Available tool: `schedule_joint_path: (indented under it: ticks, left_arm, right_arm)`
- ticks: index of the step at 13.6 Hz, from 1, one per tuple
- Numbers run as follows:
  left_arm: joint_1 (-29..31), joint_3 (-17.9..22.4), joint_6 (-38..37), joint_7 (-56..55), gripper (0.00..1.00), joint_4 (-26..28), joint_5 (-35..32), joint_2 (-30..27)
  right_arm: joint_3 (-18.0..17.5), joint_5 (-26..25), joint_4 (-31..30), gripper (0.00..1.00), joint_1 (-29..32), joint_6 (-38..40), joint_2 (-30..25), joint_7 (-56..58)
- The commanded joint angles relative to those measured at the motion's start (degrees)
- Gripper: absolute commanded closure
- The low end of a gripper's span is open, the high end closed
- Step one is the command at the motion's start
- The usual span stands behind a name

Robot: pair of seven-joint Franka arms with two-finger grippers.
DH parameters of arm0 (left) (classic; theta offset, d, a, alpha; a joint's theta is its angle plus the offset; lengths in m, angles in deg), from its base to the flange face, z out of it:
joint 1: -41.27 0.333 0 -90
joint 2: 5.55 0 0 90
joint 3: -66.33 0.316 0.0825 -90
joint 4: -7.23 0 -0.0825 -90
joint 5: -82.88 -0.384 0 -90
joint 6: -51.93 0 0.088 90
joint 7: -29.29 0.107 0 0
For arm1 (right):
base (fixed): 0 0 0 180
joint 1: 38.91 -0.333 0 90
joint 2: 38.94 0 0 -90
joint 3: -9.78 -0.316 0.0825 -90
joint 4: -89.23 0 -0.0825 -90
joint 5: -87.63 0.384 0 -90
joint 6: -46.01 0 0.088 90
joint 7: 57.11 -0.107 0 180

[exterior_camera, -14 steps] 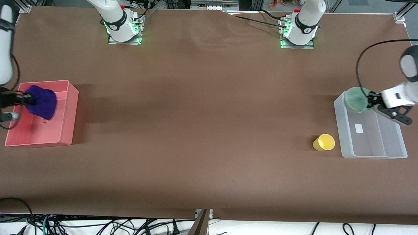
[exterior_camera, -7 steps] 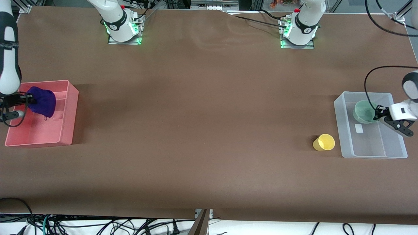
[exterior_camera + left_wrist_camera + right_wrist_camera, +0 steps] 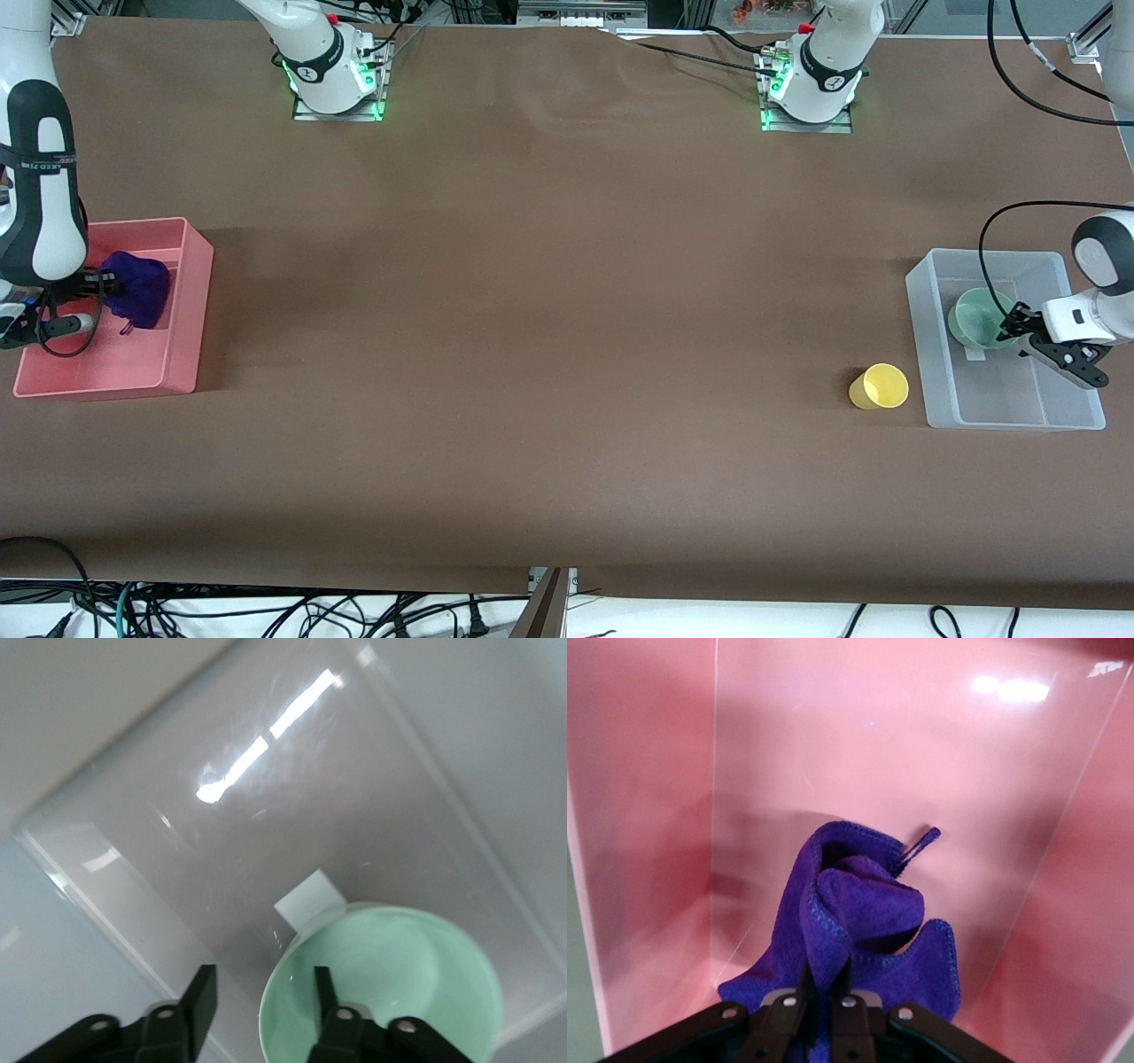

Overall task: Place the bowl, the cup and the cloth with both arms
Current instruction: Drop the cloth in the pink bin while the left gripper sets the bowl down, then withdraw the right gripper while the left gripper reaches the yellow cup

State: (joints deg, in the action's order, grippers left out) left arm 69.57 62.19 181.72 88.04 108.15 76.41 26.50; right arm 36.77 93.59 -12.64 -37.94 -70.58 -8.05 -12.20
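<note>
The pale green bowl (image 3: pixel 974 317) sits inside the clear bin (image 3: pixel 921 354) at the left arm's end of the table. My left gripper (image 3: pixel 1008 330) is open and straddles the bowl's rim, one finger inside and one outside, with a gap on each side. The left wrist view shows the bowl (image 3: pixel 390 983) and that gripper (image 3: pixel 261 988). My right gripper (image 3: pixel 104 283) is shut on the purple cloth (image 3: pixel 142 285), low inside the pink bin (image 3: pixel 190 319). The right wrist view shows the cloth (image 3: pixel 868 912) pinched in that gripper (image 3: pixel 827 979). The yellow cup (image 3: pixel 880 387) lies on the table beside the clear bin.
The clear bin's floor (image 3: pixel 310 797) bears a small white label (image 3: pixel 307 896) next to the bowl. The pink bin's walls (image 3: pixel 656 815) close round the cloth. The brown table (image 3: pixel 549 310) stretches between the two bins.
My left gripper came down with the bowl into the clear bin and its fingers now stand apart round the rim. My right gripper lowered the cloth deeper into the pink bin.
</note>
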Motion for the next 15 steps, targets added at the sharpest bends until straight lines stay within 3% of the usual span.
schedule_joint_path:
  ticks: [1, 3, 6, 8, 10, 11, 14, 15]
  left_arm:
    - [0.00, -4.54, -14.41, -2.48, 0.00, -6.31, -0.56, -4.71]
    - [-1.92, -7.18, -23.58, -8.79, 0.00, -12.83, -0.91, -4.37]
    - [-9.38, -7.19, -23.71, -9.18, 0.00, -13.99, -2.56, -2.88]
    - [-12.99, -7.28, -20.74, -9.09, 0.00, -13.99, -6.08, -0.86]
    - [-13.97, -7.28, -16.60, -8.83, 0.00, -13.46, -6.36, 1.77]
    - [-13.97, -7.28, -14.93, -8.21, 0.00, -13.64, -6.44, 3.09]
    - [-13.88, -7.19, -7.20, -5.66, 0.01, -13.46, -6.45, 6.35]
    - [-13.62, -7.19, -5.44, -5.66, 0.01, -13.38, -6.36, 7.31]
  right_arm:
    - [-0.18, 3.17, 0.53, 0.00, 0.35, 0.40, -2.41, 0.52]
    - [-0.44, 3.18, 2.02, 0.00, 0.35, 0.75, -5.91, 0.53]
    - [-3.59, 2.39, 5.79, 0.00, 0.18, 5.04, -10.40, 0.17]
    - [-8.07, 0.21, 8.52, 0.00, 0.00, 10.93, -13.91, -6.10]
    - [-15.52, -7.25, 9.76, 0.00, 0.00, 15.06, -17.69, -21.90]
    - [-18.43, -8.68, 9.93, 0.00, 0.00, 17.43, -19.54, -27.28]
    - [-24.85, -6.32, 9.94, 0.00, 0.00, 23.59, -24.38, -35.58]
    - [-25.23, -6.06, 9.85, 0.00, -0.09, 24.56, -25.35, -37.95]
